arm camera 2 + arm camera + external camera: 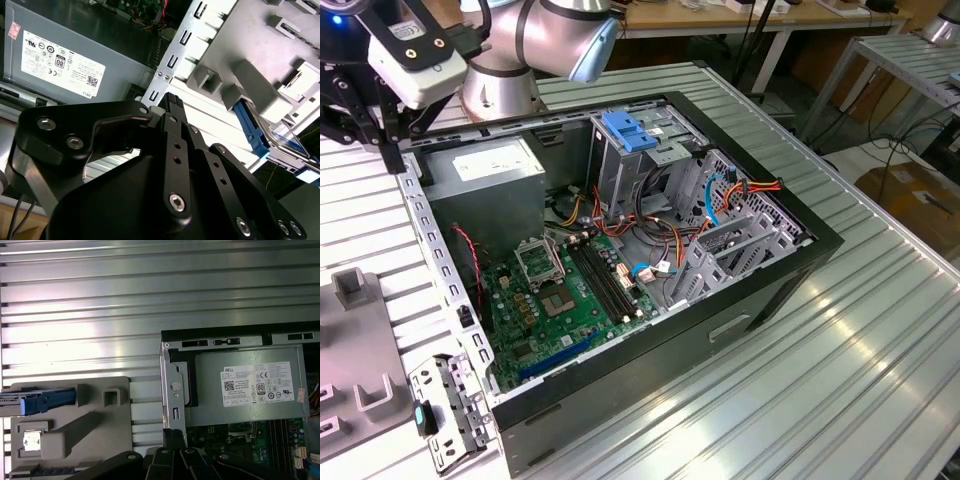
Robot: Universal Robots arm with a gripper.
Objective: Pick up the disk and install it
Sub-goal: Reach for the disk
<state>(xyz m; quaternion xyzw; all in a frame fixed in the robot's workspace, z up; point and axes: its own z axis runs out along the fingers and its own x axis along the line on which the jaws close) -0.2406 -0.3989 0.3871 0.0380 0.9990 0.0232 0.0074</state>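
I'm looking at a ribbed aluminium worktop (840,340) carrying an open black PC case (760,300). More benches (720,18) with hanging cables are sitting behind it, and a cardboard box (915,200) is lying on the floor at the exterior view's right. Inside the case I'm seeing a green motherboard (570,300), a grey power supply (240,390) with a white sticker, and a metal cage with a blue tab (630,130)

The disk (40,402) is sitting in a grey plastic fixture (95,430) on the worktop, just beside the case and outside it. In the first wrist view its blue side rail is running parallel to the worktop ribs, so I'm taking the long axis as lying along the ribs, with the near end pointing toward the case wall. The other end is running out of frame

The tool (172,100) is hanging over the case's perforated edge rail (175,55), next to the power supply. I'm reading it as closed, jaws together. The disk is lying apart from the tool on the fixture side, not touching it, with fixture blocks sitting between them
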